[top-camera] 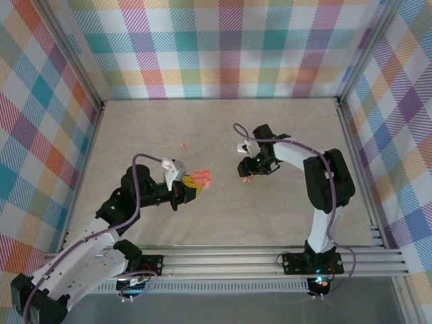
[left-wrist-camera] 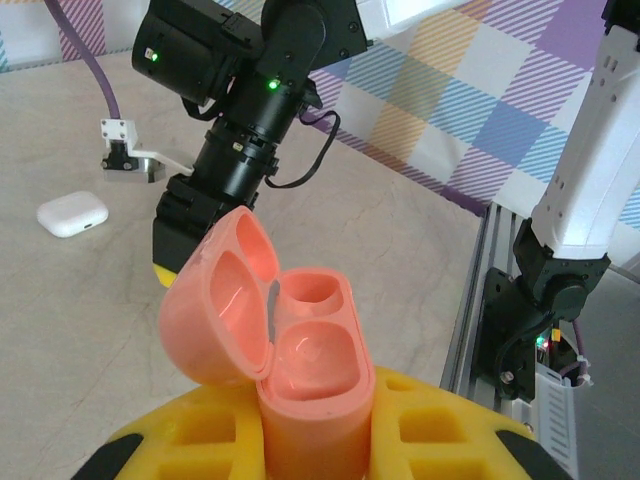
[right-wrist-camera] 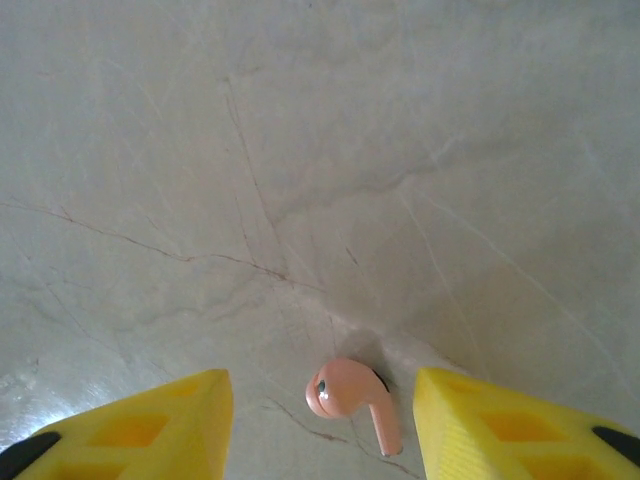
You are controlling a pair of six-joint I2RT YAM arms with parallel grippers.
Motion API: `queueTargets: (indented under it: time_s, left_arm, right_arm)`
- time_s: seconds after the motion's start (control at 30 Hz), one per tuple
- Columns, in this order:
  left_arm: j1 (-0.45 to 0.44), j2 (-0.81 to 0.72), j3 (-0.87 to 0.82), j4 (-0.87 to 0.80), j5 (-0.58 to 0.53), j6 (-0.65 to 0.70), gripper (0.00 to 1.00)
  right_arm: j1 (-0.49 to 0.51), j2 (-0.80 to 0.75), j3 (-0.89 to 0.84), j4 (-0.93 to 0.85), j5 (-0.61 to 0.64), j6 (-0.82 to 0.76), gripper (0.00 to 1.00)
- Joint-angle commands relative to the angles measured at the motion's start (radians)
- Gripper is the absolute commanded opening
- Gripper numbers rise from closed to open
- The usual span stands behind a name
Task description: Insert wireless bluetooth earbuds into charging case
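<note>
The left arm (top-camera: 75, 260) and right arm (top-camera: 297, 156) have white links and black joint housings. A purple cable (top-camera: 140, 202) runs along each. The fingers (right-wrist-camera: 480, 425) are yellow with moulded rectangular recesses and black at the base.

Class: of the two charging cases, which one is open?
The salmon-pink case in the left gripper: its lid is swung back, showing both sockets. The white case lies closed on the table.

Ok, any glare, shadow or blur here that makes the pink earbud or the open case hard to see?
Right wrist view: the pink earbud is sharp, soft shadow just behind it, faint sheen on the table at lower left. Left wrist view: glossy highlights inside the open pink charging case. Top external view: even light, nothing blown out.
</note>
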State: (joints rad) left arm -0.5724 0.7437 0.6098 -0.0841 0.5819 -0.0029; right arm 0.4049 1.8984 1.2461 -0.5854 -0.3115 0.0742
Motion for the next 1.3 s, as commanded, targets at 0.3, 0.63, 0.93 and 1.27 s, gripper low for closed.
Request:
queueTargets:
  time_s: [0.3,0.63,0.93,1.27]
  left_arm:
    - [0.013,-0.004,0.005,-0.012,0.004,0.015,0.04]
    - [0.013,-0.03,0.004,-0.036,-0.008,0.02,0.04]
    - [0.013,-0.043,0.008,-0.046,-0.01,0.023,0.05]
    - [0.012,-0.033,0.013,-0.046,-0.01,0.029,0.04]
  right_arm:
    - [0.003,-0.043,-0.115,0.036,-0.117,0.121,0.49]
    - [0.009,-0.089,-0.101,0.043,-0.118,0.176,0.49]
    - [0.009,-0.098,-0.079,0.019,0.022,0.174,0.46]
    - [0.014,-0.058,-0.079,0.057,-0.001,0.168,0.41]
